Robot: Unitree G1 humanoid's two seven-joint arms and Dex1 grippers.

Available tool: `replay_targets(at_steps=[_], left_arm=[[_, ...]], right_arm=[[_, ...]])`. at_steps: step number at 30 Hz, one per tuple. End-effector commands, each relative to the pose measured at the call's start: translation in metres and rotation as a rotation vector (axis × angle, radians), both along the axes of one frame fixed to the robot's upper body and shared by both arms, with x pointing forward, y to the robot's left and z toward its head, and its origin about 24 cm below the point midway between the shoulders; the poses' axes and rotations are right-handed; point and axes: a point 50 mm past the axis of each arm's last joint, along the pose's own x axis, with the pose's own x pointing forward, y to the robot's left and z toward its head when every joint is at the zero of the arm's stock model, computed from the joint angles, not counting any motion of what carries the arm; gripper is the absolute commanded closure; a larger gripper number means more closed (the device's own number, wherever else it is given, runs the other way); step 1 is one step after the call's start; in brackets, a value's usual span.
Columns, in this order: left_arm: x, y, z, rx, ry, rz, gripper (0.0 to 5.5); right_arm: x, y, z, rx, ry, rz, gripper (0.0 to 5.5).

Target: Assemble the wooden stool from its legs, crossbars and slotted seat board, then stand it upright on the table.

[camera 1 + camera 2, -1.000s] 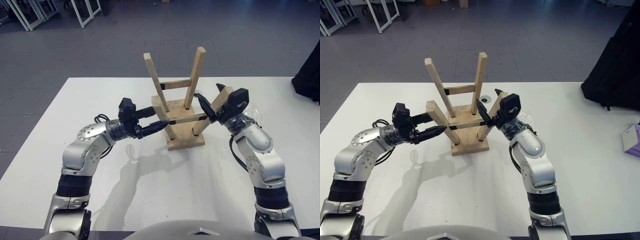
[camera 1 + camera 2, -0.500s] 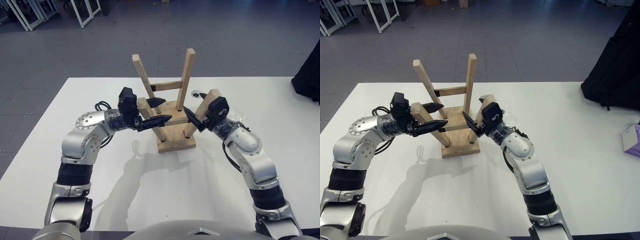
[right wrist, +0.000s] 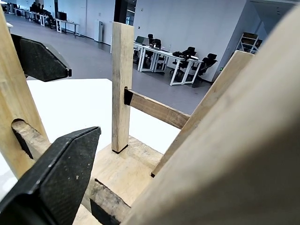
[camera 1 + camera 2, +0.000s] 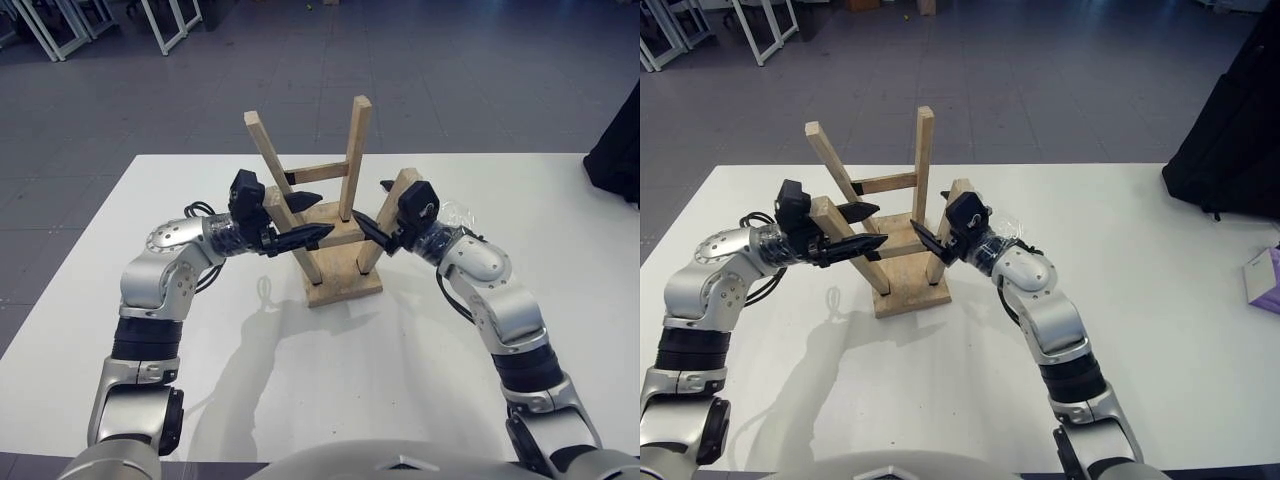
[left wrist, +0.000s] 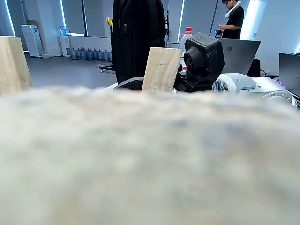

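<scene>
While it sits upside down on its seat board (image 4: 345, 287), the stool (image 4: 345, 210) is about mid-table (image 4: 300, 380), somewhat toward the far edge. All 4 legs point up, w/ a rear crossbar (image 4: 315, 173) fitted btwn the back pair. L gripper (image 4: 878, 224) comes in from the robot's left, its fingers set either side of the near-left leg (image 4: 310, 265) and still open. R gripper (image 4: 371, 203) comes in from the robot's right, likewise open around the near-right leg (image 4: 370, 258), one black finger (image 3: 51, 183) against the wood. Both grippers are partway up the legs, above the board.
</scene>
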Motion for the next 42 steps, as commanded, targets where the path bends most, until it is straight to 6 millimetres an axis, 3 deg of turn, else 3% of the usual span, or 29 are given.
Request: replay_targets(at_steps=[1,6,13,16,20,23,26,31,34,37,38,40,42], left_arm=[[-0.007,-0.006,-0.002,0.005,-0.009,0.007,2.08],[-0.016,0.0,-0.014,0.022,0.019,0.056,2.08],[-0.024,-0.004,-0.036,0.047,0.069,0.097,2.08],[-0.026,0.0,-0.038,0.034,0.071,0.119,2.08],[-0.029,0.009,-0.016,-0.071,0.004,0.149,2.08],[-0.03,0.014,0.019,-0.172,-0.106,0.156,2.08],[-0.031,0.018,0.047,-0.257,-0.187,0.156,2.08],[-0.048,0.023,0.094,-0.481,-0.29,0.059,2.08],[-0.039,0.015,0.109,-0.498,-0.307,0.076,2.08],[-0.018,-0.001,0.105,-0.504,-0.225,0.108,2.08],[-0.014,-0.006,0.098,-0.505,-0.167,0.106,2.08],[-0.012,-0.009,0.066,-0.446,-0.013,0.087,2.08],[-0.019,-0.007,0.025,-0.312,0.125,0.089,2.08]], right_arm=[[-0.013,-0.003,0.003,0.039,0.029,0.138,1.82],[-0.015,-0.029,-0.009,-0.022,0.073,0.105,1.82],[-0.021,-0.007,-0.044,-0.124,0.122,0.073,1.82],[-0.025,-0.016,-0.049,-0.119,0.146,0.075,1.82],[-0.022,-0.039,-0.022,-0.019,0.1,0.058,1.82],[-0.012,-0.051,0.021,0.131,-0.006,0.021,1.82],[-0.007,-0.056,0.053,0.235,-0.086,0.01,1.82],[-0.006,-0.061,0.105,0.486,-0.118,0.067,1.82],[0.005,-0.061,0.119,0.524,-0.142,0.038,1.82],[0.014,-0.043,0.111,0.503,-0.115,0.04,1.82],[0.016,-0.032,0.1,0.453,-0.086,0.052,1.82],[0.018,-0.011,0.058,0.293,0.024,0.07,1.82],[0.015,-0.004,0.01,0.086,0.118,0.057,1.82]])
